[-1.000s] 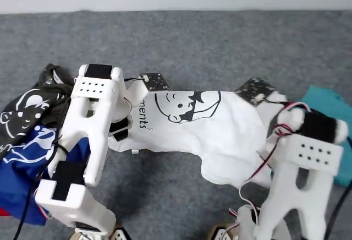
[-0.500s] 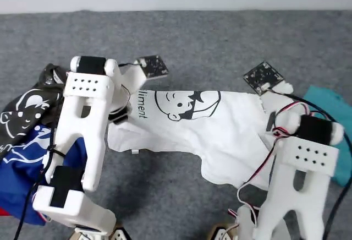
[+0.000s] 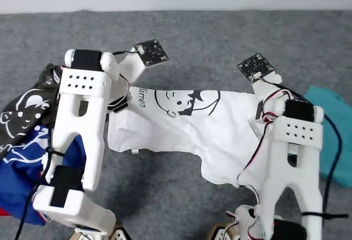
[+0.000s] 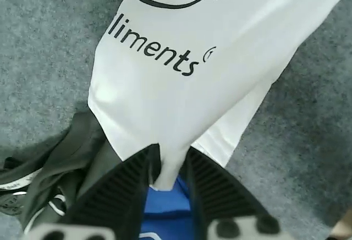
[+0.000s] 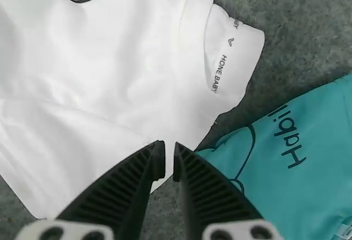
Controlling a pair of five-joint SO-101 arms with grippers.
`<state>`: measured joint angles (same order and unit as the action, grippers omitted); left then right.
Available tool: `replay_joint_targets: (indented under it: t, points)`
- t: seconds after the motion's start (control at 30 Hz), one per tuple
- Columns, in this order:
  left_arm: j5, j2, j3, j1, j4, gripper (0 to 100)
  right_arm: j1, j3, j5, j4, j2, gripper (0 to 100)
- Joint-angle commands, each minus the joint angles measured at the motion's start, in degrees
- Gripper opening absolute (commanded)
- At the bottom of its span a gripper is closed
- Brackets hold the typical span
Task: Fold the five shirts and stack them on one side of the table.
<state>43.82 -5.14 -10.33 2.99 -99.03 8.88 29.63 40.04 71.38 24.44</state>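
My left gripper [image 4: 168, 165] clamps the white shirt [image 3: 187, 130] at its left edge and my right gripper is empty above it; light, limp cloth, likely to sag, so I'd hold near corners

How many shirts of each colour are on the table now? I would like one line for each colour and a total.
white shirt: 1
teal shirt: 1
black shirt: 1
blue shirt: 1
Total: 4 shirts that show clearly. A red scrap at the table's edge may be a fifth; I cannot tell.
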Motion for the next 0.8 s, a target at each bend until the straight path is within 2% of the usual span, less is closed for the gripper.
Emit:
replay_joint_targets:
  t: [0.0,0.17,0.43,0.53,0.63,0.77]
  points:
    - [-1.5,3.2,-5.1,-1.7,-1.5,8,-0.3,-0.5,-0.5,-1.0,0.0,4.0]
    - [-4.7,5.5,-5.4,-2.1,-1.7,20,-0.5,-0.5,-0.4,-1.0,-0.1,4.0]
    - [-5.3,7.0,-3.6,-2.2,-1.5,20,-0.6,-0.2,-0.6,-3.6,-0.2,4.0]
    - [-10.0,3.7,-3.9,-1.6,0.4,19,-0.7,-0.2,-0.7,-6.5,-0.3,4.0]
    - [-15.9,-0.4,-3.9,-1.6,6.5,16,-1.7,-0.4,-0.9,-10.5,-1.9,3.6]
    - [-24.7,-7.4,-3.9,-0.6,14.4,10,-3.5,-3.4,-7.4,-14.7,-10.4,3.5]
